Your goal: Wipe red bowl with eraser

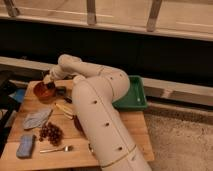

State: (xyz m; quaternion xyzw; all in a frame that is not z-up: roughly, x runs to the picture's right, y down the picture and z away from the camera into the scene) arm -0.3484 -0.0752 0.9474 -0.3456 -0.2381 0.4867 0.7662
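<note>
Near the far-left corner of the surface (136, 134), the red bowl (43, 91) is seen upright. A small dark eraser (61, 90) is seen just beside its right rim. The pincer (49, 81) is held over the bowl's far rim; whether it is spread or pressed together cannot be told. A grey cloth (36, 118) is laid nearer the left edge, and a green tray (135, 96) is set at the far-right corner.
</note>
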